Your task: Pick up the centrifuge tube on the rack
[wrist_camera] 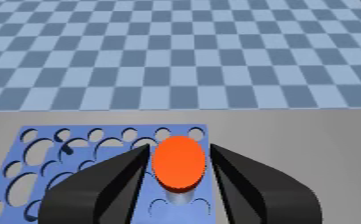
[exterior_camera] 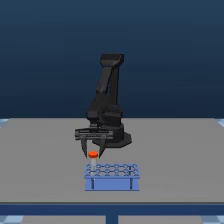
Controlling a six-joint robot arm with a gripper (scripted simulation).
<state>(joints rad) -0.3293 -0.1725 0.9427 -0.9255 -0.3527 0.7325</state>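
Behind everything you have a plain dark blue backdrop, and below it a flat grey desk [exterior_camera: 175, 150] that carries the whole setup. At the far middle of the desk stands your black robot arm [exterior_camera: 107, 100], folded forward and down toward the camera of the exterior view.

Near the front edge of the desk you see the rack [exterior_camera: 112, 177], a low light-blue block with a grid of round holes on top and two dark vertical bars on its front face. Your end effector [exterior_camera: 93, 150] hangs just above the rack's far corner on the exterior view's left, with its two dark fingers pointing down.

Between those fingers sits the centrifuge tube [exterior_camera: 93, 155], its orange-red cap level with the fingertips and its pale body running down to the rack's top. In the wrist view you look down on the cap [wrist_camera: 178, 163] with one black finger [wrist_camera: 114, 185] on each side, close against it. The fingers bracket the cap closely, but you cannot tell whether they are actually pressing on it. Beyond the rack [wrist_camera: 43, 160] the wrist view shows a checkered blue floor.
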